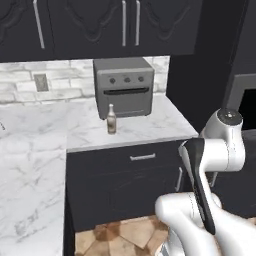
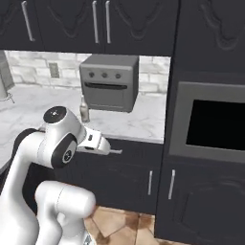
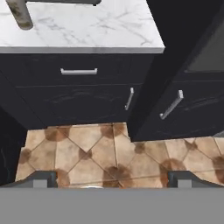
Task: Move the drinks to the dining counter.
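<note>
One drink, a cream-beige bottle (image 1: 111, 120) with a white cap, stands upright on the marble worktop (image 1: 145, 127) just in front of the grey toaster oven (image 1: 124, 86). The same bottle (image 2: 84, 111) shows left of the oven in the right base view, and its lower part (image 3: 19, 14) shows at the top left of the hand view. My gripper (image 3: 113, 183) hangs well short of the worktop, above the tiled floor. Its fingertips (image 3: 43, 178) stand wide apart and open, with nothing between them. The dining counter is out of view.
Dark drawers and doors with silver handles (image 1: 142, 157) run below the worktop. A tall dark cabinet with a built-in oven (image 2: 215, 122) stands to the right. Marble worktop continues along the left side (image 1: 30, 170). Brown tiled floor (image 3: 105, 153) lies below the hand.
</note>
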